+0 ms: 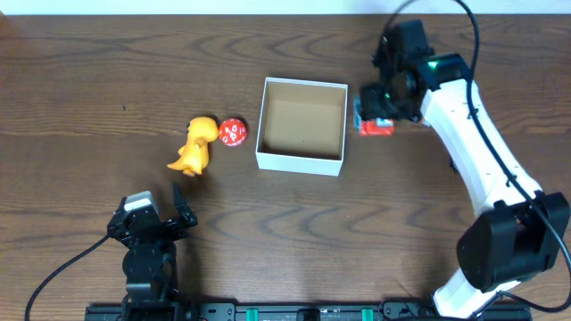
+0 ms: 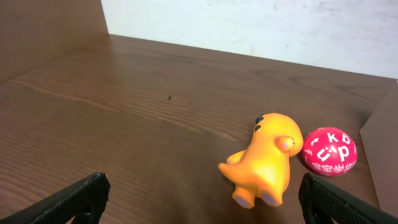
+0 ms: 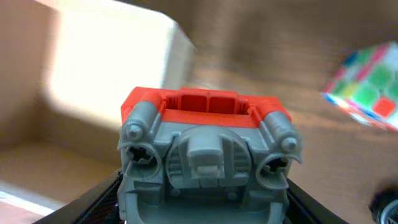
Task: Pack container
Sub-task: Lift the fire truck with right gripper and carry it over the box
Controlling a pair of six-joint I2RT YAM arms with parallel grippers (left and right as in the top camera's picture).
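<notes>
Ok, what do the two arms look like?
The right arm has white links, black joints, a small green light and a thin black cable looping over it. The left arm is black with a pale grey block on top; its pincer fingers are black.

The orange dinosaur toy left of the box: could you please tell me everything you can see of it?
The orange dinosaur toy is smooth, rounded and soft-looking, with a black eye, a stubby tail and pale pink soles. It seems to lie on the wooden table, left of the container and apart from it. The red ball sits right at its head, perhaps touching. Nothing grips it.
</notes>
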